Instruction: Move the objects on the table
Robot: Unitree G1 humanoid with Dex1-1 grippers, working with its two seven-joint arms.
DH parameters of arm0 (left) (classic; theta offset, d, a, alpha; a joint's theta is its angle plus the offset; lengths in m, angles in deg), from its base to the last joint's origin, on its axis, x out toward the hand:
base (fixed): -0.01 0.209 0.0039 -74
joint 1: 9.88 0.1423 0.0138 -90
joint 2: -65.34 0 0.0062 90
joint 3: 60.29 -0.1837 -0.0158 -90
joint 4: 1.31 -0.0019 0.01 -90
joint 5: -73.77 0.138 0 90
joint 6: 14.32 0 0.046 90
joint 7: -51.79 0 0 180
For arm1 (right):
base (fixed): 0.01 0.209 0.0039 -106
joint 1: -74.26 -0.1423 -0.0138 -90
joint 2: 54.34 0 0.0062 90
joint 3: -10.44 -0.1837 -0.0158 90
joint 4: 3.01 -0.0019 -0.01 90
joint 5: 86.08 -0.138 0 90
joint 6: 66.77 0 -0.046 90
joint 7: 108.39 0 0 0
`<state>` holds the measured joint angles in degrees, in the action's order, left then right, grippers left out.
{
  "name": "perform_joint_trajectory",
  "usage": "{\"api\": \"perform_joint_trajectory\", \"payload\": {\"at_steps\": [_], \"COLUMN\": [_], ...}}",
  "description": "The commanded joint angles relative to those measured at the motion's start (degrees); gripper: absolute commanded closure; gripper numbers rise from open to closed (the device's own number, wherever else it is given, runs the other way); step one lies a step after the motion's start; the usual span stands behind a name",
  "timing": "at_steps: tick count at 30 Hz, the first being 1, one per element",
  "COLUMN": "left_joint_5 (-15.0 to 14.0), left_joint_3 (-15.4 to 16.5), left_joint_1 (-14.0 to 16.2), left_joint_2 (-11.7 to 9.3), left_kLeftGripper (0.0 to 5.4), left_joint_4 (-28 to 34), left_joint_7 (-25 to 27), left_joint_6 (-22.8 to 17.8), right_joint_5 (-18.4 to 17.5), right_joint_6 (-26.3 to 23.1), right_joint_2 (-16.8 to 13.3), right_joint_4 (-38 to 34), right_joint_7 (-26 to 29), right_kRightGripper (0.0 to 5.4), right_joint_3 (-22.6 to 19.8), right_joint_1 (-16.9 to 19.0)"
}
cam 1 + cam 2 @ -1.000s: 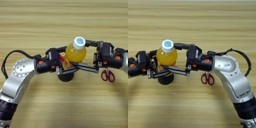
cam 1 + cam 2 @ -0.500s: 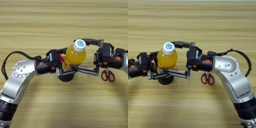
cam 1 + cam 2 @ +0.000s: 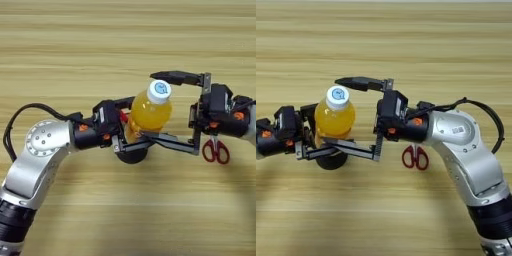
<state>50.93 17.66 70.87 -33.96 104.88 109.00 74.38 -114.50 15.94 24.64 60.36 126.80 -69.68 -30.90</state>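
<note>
Nearest the camera: both silver forearms come in from the bottom corners — left arm from bottom left, right arm from bottom right — and meet mid-table.

Left gripper [image 3: 131,134] is clamped on the bottle of orange drink [image 3: 147,112]; its black fingers [image 3: 131,147] press the lower body from the left side. The bottle is tilted, white cap [image 3: 160,90] leaning up and to the right, and sits over the black cup [image 3: 131,154], hiding most of it. Cannot tell whether the bottle touches the cup or is clear of it. A bit of red shows between the left gripper and the bottle, probably a marker in the cup, not certain.

Right gripper [image 3: 358,115] is spread wide around the bottle: upper finger [image 3: 358,82] just above and beyond the cap, lower finger [image 3: 353,148] below the bottle, crossing the cup. Neither visibly presses the bottle.

Red-handled scissors [image 3: 415,156] lie flat on the table just beside the right wrist, handles toward the camera, near the cup but apart from it.

Table [image 3: 75,40] — light wood, long pale grain stripes running left to right — fills both views; the far half is bare planks. No room visible beyond it.
</note>
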Motion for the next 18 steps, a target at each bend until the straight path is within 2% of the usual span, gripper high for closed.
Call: {"api": "perform_joint_trajectory", "payload": {"at_steps": [1,8,13,16,18], "left_joint_5": [-0.3,-0.51,-0.67,-0.94,-1.07], "left_joint_3": [0.37,0.83,1.57,2.15,2.51], "left_joint_1": [-0.25,0.25,1.29,1.79,1.99], "left_joint_2": [0.52,0.86,1.21,1.38,1.5], "left_kLeftGripper": [1.99,1.99,1.99,1.99,1.99], "left_joint_4": [0.27,0.1,0.03,0.26,0.33], "left_joint_7": [0.02,-0.33,-0.71,-0.95,-1.16], "left_joint_6": [1.17,1.24,1.37,1.41,1.44], "right_joint_5": [-5.28,-14.31,-20.72,-19.44,-15.67], "right_joint_6": [-1.46,-3.23,-4.79,-4.39,-3.05], "right_joint_2": [0.16,0.31,1.65,3.56,5.26], "right_joint_4": [-1.69,-1.91,1.05,5.27,9.2], "right_joint_7": [-0.3,-1.87,-5.46,-10.23,-14.05], "right_kRightGripper": [0.0,0.0,0.0,0.0,0.0], "right_joint_3": [-3.33,-9.84,-15.51,-17.25,-17.33], "right_joint_1": [0.45,0.58,-0.68,-2.38,-3.64]}}
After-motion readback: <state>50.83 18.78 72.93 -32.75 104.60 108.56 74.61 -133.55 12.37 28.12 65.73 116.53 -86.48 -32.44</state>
